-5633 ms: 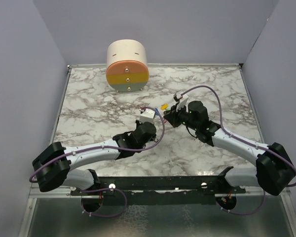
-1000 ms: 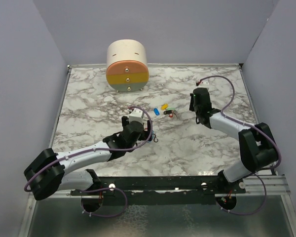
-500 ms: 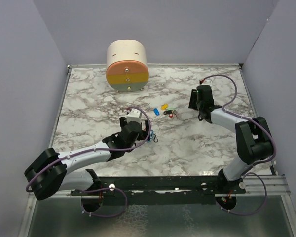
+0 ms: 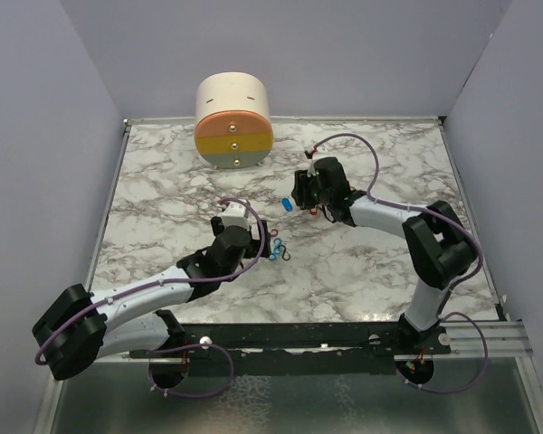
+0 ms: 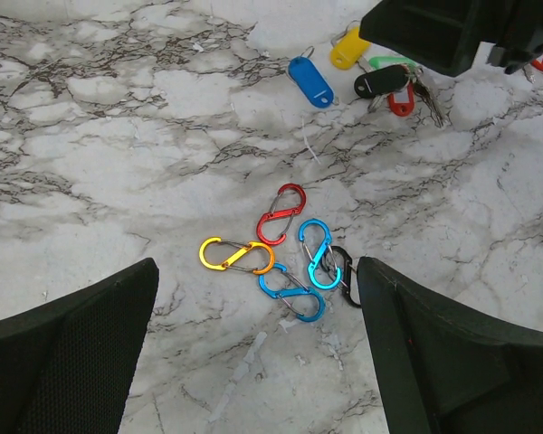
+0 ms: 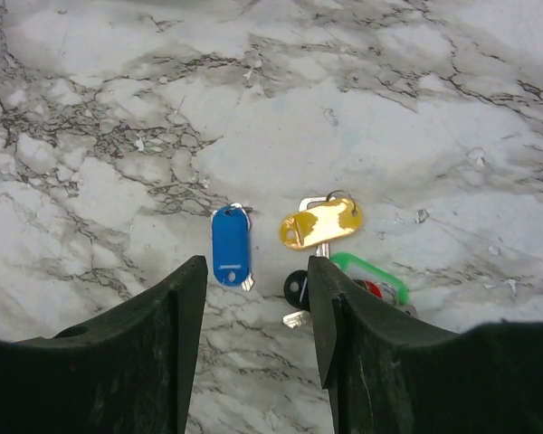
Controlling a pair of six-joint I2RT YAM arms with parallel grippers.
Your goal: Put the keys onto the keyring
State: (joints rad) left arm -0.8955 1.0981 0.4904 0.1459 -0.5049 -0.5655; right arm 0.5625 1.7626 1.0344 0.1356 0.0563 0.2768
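**Marble-patterned table** [image 4: 163, 190], carrying three groups of items.

- **Far edge:** a cream cylindrical drawer unit [image 4: 233, 122] is resting with its round face turned toward the arms. The face is showing orange, yellow and grey drawer fronts.
- **Centre:** the keys are lying flat. The blue key [image 6: 230, 257] is lying by itself, just beside the others. The yellow key [image 6: 320, 223], green key [image 6: 371, 274], red key [image 5: 400, 101] and a black-headed key [image 6: 296, 289] are bunching together, touching.
- **Nearer the arms:** five S-shaped clips are clustering. These are a red clip [image 5: 280, 214], an orange clip [image 5: 236, 256], two blue clips [image 5: 316, 254] and a black clip [image 5: 346, 275], several of them overlapping.
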